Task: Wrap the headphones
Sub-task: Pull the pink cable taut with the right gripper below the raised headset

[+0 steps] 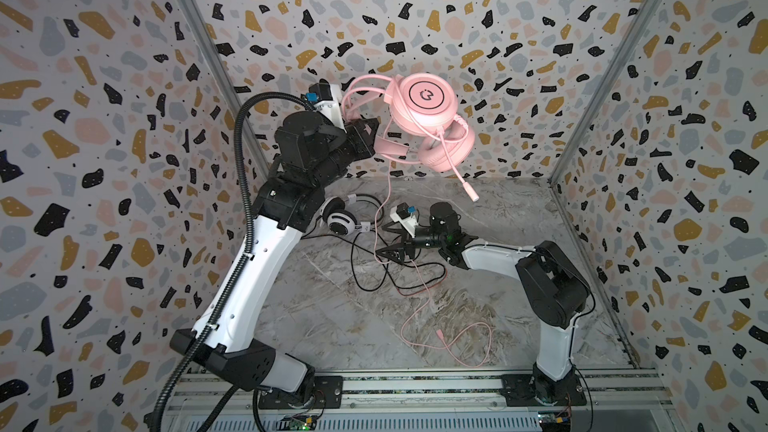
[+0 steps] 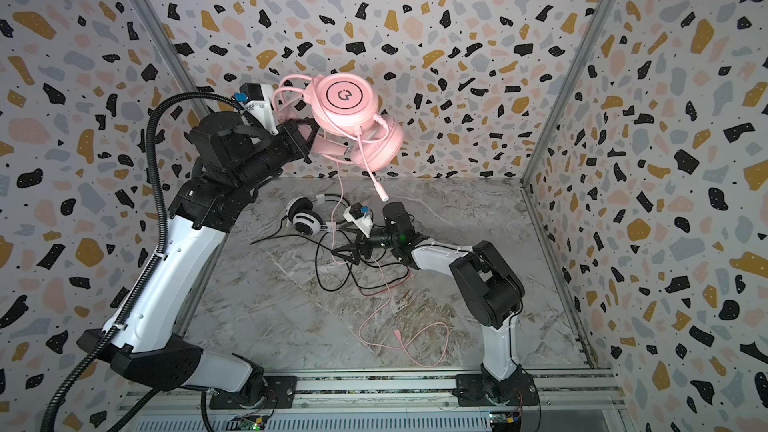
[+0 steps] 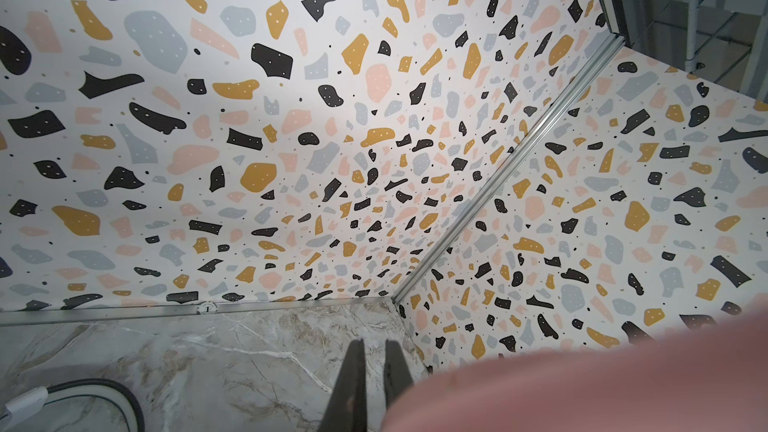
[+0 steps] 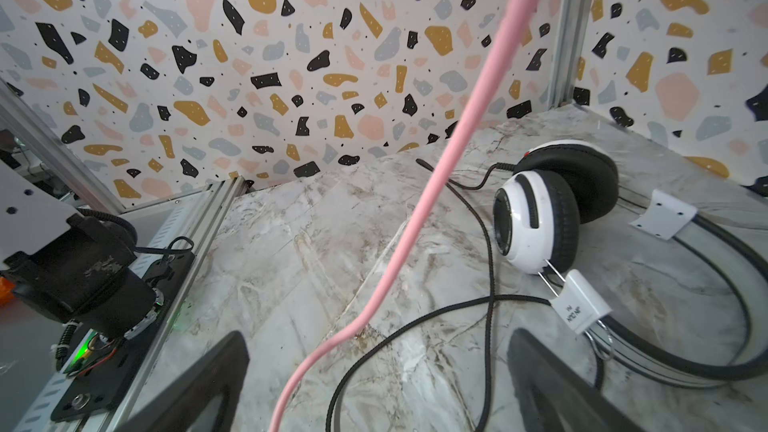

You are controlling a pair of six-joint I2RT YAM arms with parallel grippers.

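The pink headset [image 1: 428,118] hung upper centre in both top views, clamped by the left gripper [image 1: 374,141]. The white headset [image 1: 340,220] lay mid-frame on the table. The right gripper [image 1: 384,253] stood wide open, with the pink cable [image 4: 457,139] between its jaws.

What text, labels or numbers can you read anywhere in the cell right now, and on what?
"1": round sticker on the back rail, left wrist view.
Tag on the white headset: print upside down, too blurred to read.
Earcup of the pink headset: a ringed logo mark, no letters.
Nothing else legible.
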